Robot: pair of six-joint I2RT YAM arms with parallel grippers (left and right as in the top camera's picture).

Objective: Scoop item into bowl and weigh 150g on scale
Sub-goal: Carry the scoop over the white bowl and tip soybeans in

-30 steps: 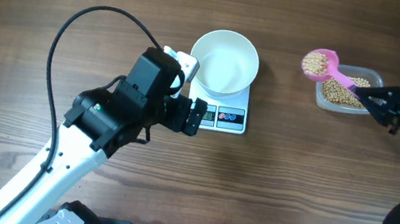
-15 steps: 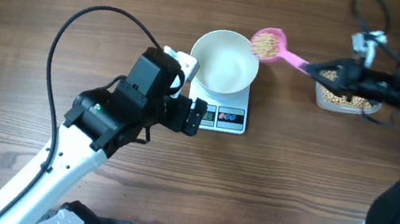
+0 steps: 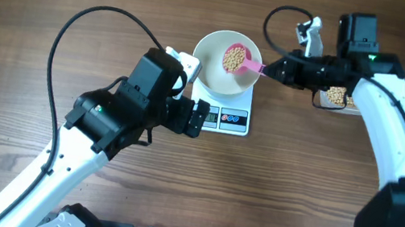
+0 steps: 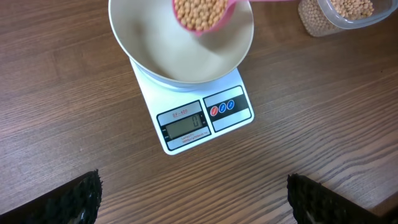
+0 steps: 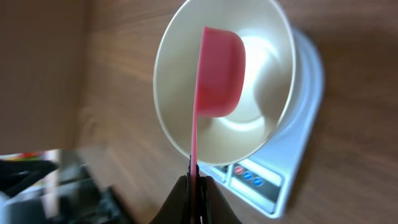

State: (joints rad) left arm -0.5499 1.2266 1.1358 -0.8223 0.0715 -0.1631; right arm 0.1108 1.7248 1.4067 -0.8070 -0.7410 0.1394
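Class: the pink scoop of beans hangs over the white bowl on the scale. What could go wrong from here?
1. The scoop is heaped: a fast tip may bounce beans over the rim of the bowl.
2. The right claw pinches only the thin handle, which may twist.
3. The bowl overhangs the scale: a bump could shift it.

Scoop (image 3: pixel 249 66): heaped with beans (image 3: pixel 234 57), moved from above the tub (image 3: pixel 339 96) to over the bowl (image 3: pixel 209 74).
Right gripper (image 3: pixel 266 69): swung left with it.
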